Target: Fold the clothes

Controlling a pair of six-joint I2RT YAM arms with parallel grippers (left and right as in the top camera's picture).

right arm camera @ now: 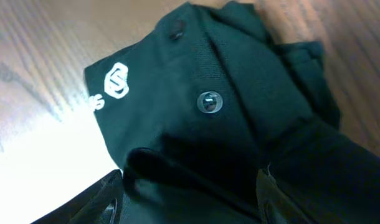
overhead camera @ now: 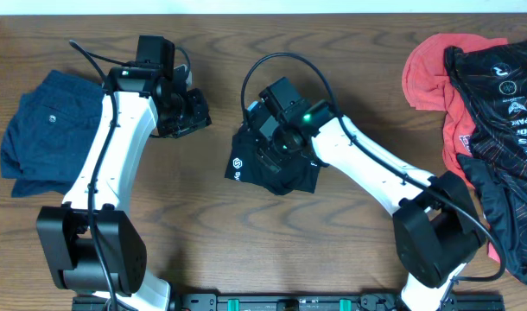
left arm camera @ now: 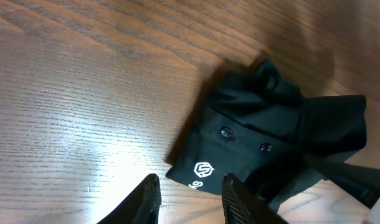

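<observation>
From above, the black trousers (overhead camera: 262, 177) lie in the middle of the surface (overhead camera: 203, 233), still crumpled into a small, thick packet with a white logo at its left corner. The right pincer (overhead camera: 270, 149) sits directly on top of the packet. The left pincer (overhead camera: 193, 114) hangs over bare wood just beside it, clear of the cloth. The navy shorts (overhead camera: 47, 130) lie far left and the printed jersey (overhead camera: 505, 95) far right, both well apart from the work.

The left wrist view shows its own fingers (left arm camera: 149, 199) parted with the packet's logo corner in view between them, yet that pincer is released and empty. The packet lies just ahead, its top edge rumpled.

In the right wrist view, the fingers (right arm camera: 106, 202) stand wide apart with a ridge of black cloth between them. They do not yet bite on it but merely straddle it.

To my eye the folding has yet to begin and the cloth is still crumpled. Next, the right pincer should close on the cloth, and the loose rumpled flaps should be pressed flat.
</observation>
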